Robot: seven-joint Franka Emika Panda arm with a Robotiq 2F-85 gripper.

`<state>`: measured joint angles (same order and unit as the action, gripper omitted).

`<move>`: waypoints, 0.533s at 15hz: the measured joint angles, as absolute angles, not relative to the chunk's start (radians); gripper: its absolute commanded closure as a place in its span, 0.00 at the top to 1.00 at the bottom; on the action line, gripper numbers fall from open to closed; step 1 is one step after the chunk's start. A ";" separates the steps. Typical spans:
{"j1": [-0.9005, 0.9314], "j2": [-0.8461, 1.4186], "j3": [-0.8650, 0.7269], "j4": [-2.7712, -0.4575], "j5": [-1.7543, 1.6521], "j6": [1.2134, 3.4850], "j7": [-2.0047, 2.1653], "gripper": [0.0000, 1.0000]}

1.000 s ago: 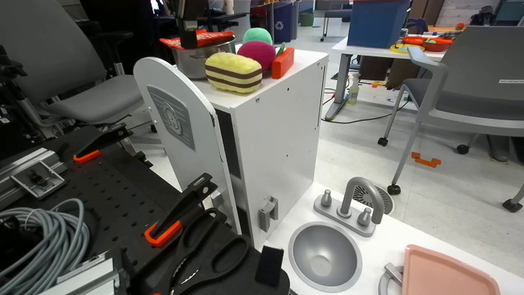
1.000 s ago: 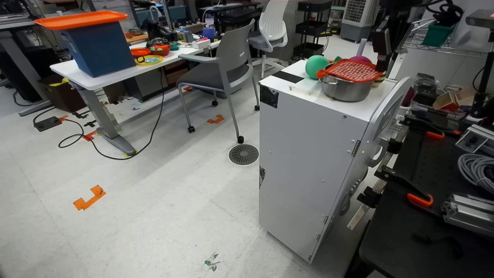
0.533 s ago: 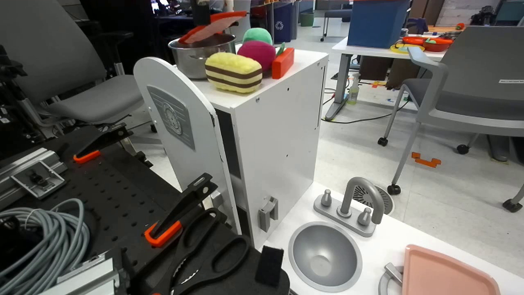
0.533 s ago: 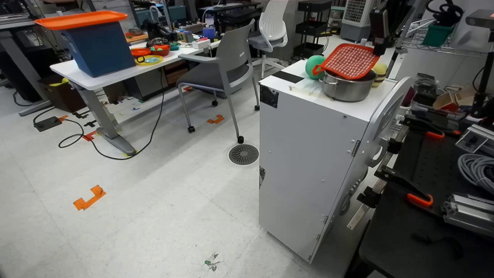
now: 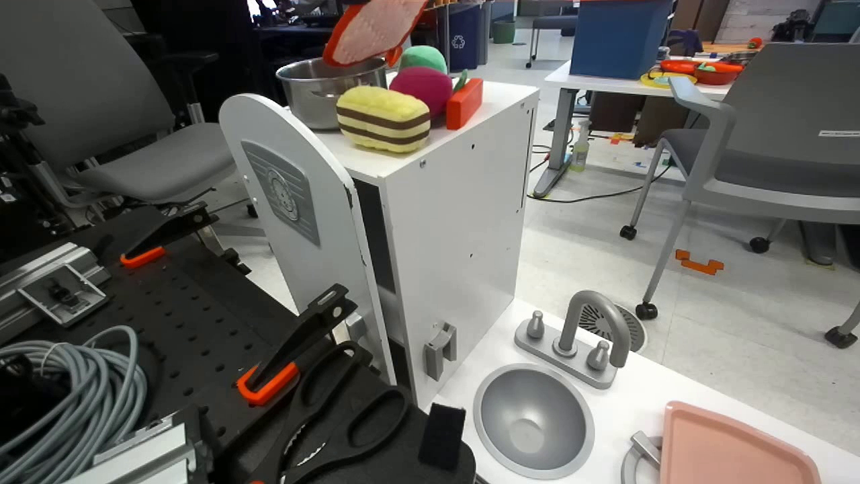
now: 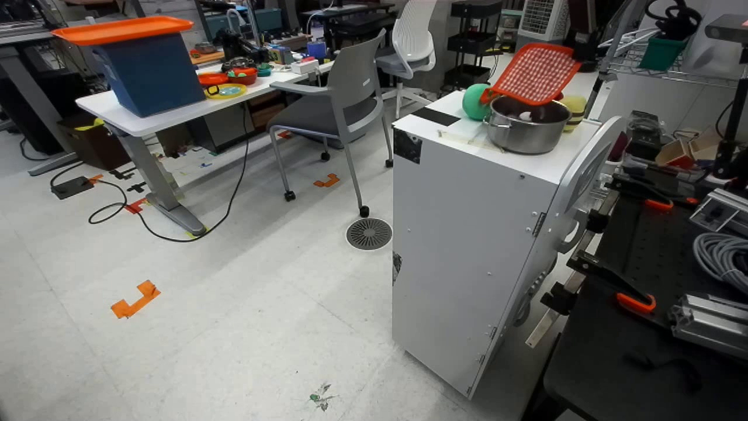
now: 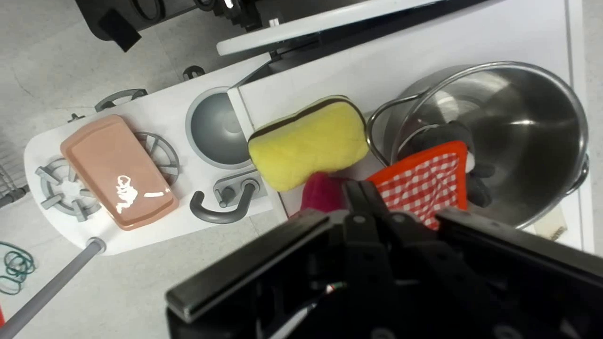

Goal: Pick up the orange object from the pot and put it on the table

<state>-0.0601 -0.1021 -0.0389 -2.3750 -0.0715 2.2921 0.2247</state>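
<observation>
The orange object is a red-and-white checked cloth pad with an orange border. It hangs tilted above the pot in both exterior views [image 5: 376, 33] [image 6: 540, 73] and shows in the wrist view [image 7: 419, 186]. My gripper [image 7: 360, 186] is shut on its edge. In an exterior view the gripper [image 6: 577, 55] is at the pad's upper right corner. The round grey metal pot [image 5: 312, 101] stands on the white cabinet top [image 6: 450, 137]. It also shows in an exterior view [image 6: 526, 137] and the wrist view [image 7: 527, 155]. A dark grey item [image 7: 478, 188] lies inside it.
A yellow block with dark stripes [image 5: 383, 121], a magenta ball [image 5: 422, 87], a green ball [image 6: 476, 100] and a red-orange block [image 5: 465, 104] stand beside the pot. A sink bowl [image 5: 534, 417] and a pink tray [image 5: 732, 450] are on the lower white counter.
The pad lay nearly flat over the pot a second ago. It has risen with my gripper and tilted steeply, and the pot's opening now shows. The pot and toys have not moved.
</observation>
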 measured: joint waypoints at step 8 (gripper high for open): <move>-0.063 -0.126 -0.040 -2.375 -0.073 2.292 0.227 0.00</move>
<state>-0.0628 -0.1263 -0.0397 -2.3750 -0.0728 2.2920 0.2275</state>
